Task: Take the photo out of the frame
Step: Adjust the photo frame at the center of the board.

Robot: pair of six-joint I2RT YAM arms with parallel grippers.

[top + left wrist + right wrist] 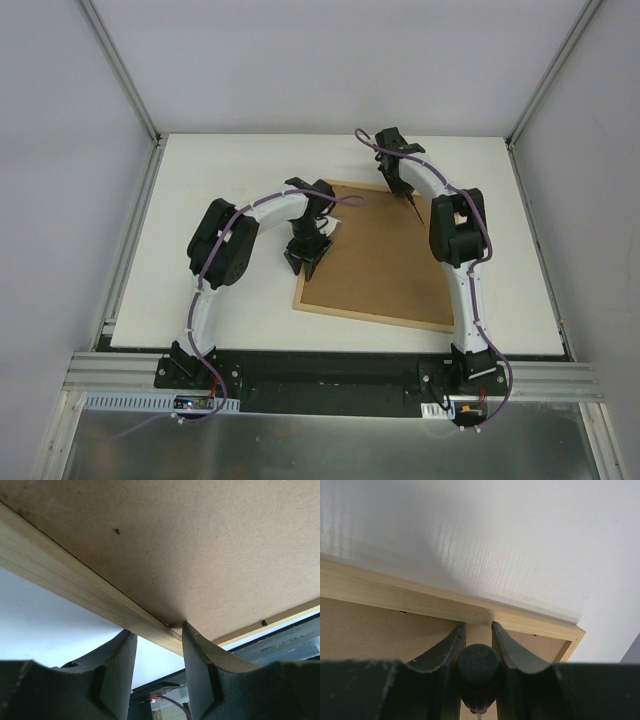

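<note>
Face down on the white table point(220, 170): a large, thin, light-wood picture frame point(385, 260), brown fibreboard back uppermost, photo out of sight, presumably underneath. Straddled by the left tool point(157, 630), jaws apart: the frame's left rail point(75, 587), impossible to tell whether pinched. Clamped in the right tool point(477, 626), near the far-right corner: a dark round-headed rod point(478, 665). Judged light, stiff, easily scratched; best lifted by a rail, the print by its border.
</note>
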